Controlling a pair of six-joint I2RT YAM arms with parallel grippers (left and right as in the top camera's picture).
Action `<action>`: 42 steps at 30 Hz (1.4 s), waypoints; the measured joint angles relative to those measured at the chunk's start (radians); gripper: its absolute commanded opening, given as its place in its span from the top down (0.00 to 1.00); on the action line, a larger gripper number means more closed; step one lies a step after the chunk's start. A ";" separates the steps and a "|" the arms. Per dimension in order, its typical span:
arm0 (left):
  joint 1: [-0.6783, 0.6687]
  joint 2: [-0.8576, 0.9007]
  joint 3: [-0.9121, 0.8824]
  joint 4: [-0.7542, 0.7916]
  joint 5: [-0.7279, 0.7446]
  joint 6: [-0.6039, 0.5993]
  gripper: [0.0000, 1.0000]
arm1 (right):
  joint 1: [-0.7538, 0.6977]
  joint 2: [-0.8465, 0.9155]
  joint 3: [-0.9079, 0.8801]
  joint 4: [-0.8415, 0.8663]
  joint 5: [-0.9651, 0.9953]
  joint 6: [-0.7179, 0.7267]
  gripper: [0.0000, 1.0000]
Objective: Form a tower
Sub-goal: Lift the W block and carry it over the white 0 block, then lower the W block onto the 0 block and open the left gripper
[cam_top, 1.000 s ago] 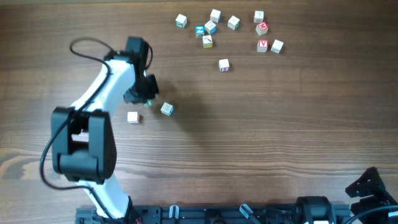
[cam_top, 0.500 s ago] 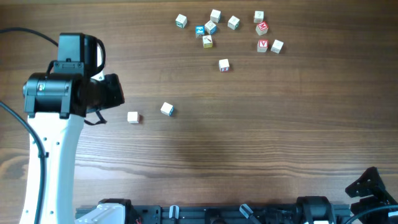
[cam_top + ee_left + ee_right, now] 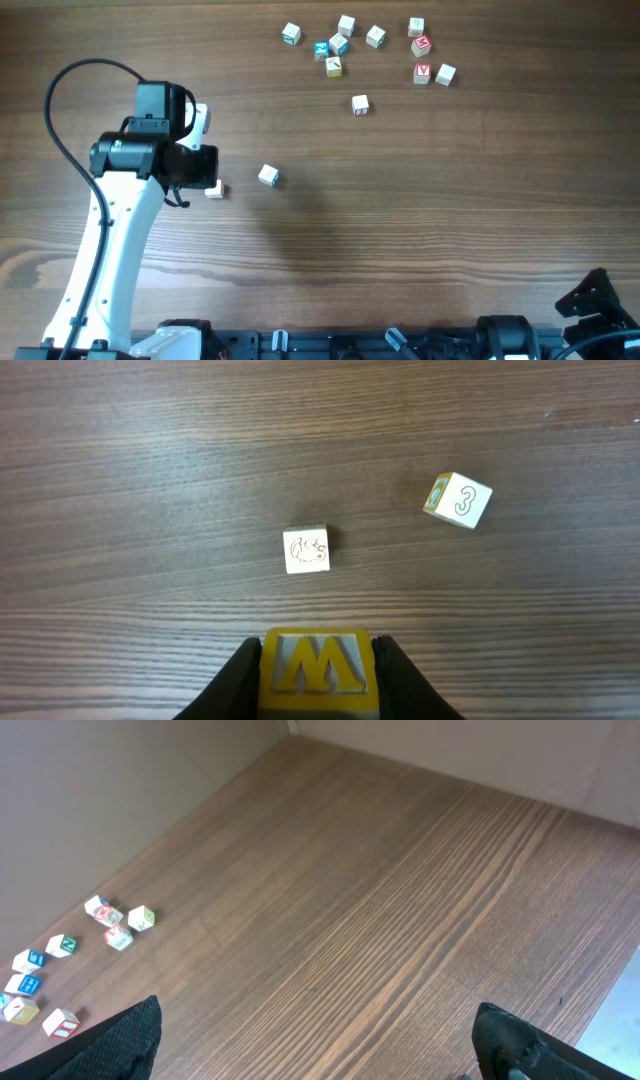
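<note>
left end effector (image 3: 318, 680): narrow, clamped on the M cube (image 3: 316, 660); one black finger against each side of the cube.
M cube: yellow-framed pale face with a yellow "M" facing the wrist camera; at the bottom edge of the left wrist view.
drawing cube (image 3: 306, 550): whitish, with a line drawing on its top face; on the counter (image 3: 150, 480) just ahead of the M cube, apart from it. Overhead it is half hidden by the left arm (image 3: 150, 160).
"3" cube (image 3: 458, 499): whitish, a "3" on one face, turned a little askew; on the counter, right of the drawing cube and well apart from it.
tower: cannot make out a stack in any view. The cubes near the left arm each sit singly on the wood.
lone cube (image 3: 360, 104): by itself between the "3" cube and the far cubes.
cube cluster (image 3: 339, 44): about ten small cubes with red, teal and yellow prints, scattered along the far edge of the counter, some touching.
right end effector (image 3: 315, 1020): wide, nothing between the fingers; parked at the near right corner, over bare wood.
</note>
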 measured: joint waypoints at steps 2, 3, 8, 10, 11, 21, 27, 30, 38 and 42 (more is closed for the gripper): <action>0.000 0.011 -0.001 0.034 0.000 0.014 0.87 | 0.000 0.000 0.000 0.000 0.000 0.000 0.00; 0.000 0.023 -0.001 0.034 0.000 0.019 0.87 | 0.000 0.000 0.000 0.000 0.000 0.000 0.00; 0.000 0.142 -0.001 0.034 0.000 0.022 0.85 | 0.000 0.000 0.000 0.000 0.000 0.000 0.00; 0.000 0.179 -0.001 0.034 0.000 0.023 0.82 | 0.000 0.000 0.000 0.000 0.000 0.000 0.00; 0.000 0.195 -0.001 0.034 0.000 0.023 0.82 | 0.000 0.000 0.000 0.000 0.000 0.000 0.00; 0.145 0.246 -0.040 0.113 0.097 0.021 0.78 | 0.000 0.000 0.000 0.000 0.000 0.000 0.00; 0.149 0.247 -0.048 0.127 0.139 0.034 0.78 | 0.000 0.000 0.000 0.000 0.000 0.000 0.01; 0.149 0.247 -0.048 0.136 0.143 0.044 0.77 | 0.000 0.000 0.000 0.000 0.000 0.000 0.00; 0.149 0.247 -0.048 0.145 0.143 0.063 0.79 | 0.000 0.000 0.000 0.000 0.000 0.000 0.00; 0.149 0.247 -0.048 0.142 0.143 0.063 0.79 | 0.000 0.000 0.000 0.000 0.000 0.000 0.00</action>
